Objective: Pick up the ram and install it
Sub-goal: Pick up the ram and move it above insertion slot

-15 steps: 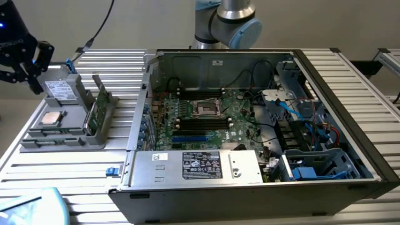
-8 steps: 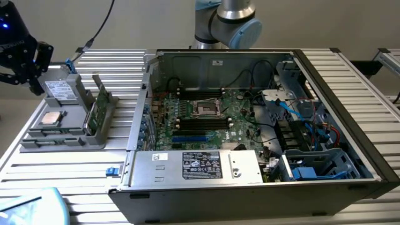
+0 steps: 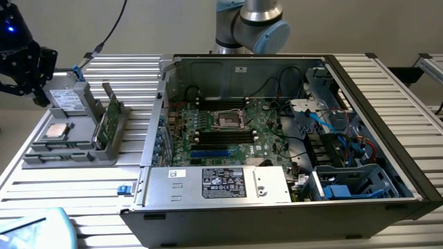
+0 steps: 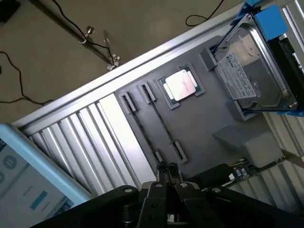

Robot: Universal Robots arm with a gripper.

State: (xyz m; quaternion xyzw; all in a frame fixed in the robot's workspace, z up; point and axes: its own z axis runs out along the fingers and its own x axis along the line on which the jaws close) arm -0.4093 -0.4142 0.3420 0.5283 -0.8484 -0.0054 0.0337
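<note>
I have the tray [image 3: 41,155] at the bench's [image 3: 69,187] edge on the exterior view's left, hard drive [image 3: 66,98] behind processor [image 3: 55,130], my claw [image 4: 166,171] above it. The computer case [image 3: 277,223] sits beside the tray, motherboard [image 3: 235,129] inside.

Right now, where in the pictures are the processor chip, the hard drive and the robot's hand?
processor chip [image 4: 180,86], wrist view, on the middle of its metal lid.
hard drive [image 4: 240,78], wrist view, on its white label.
hand [image 4: 167,169], wrist view, midway between its shut fingertips.
</note>
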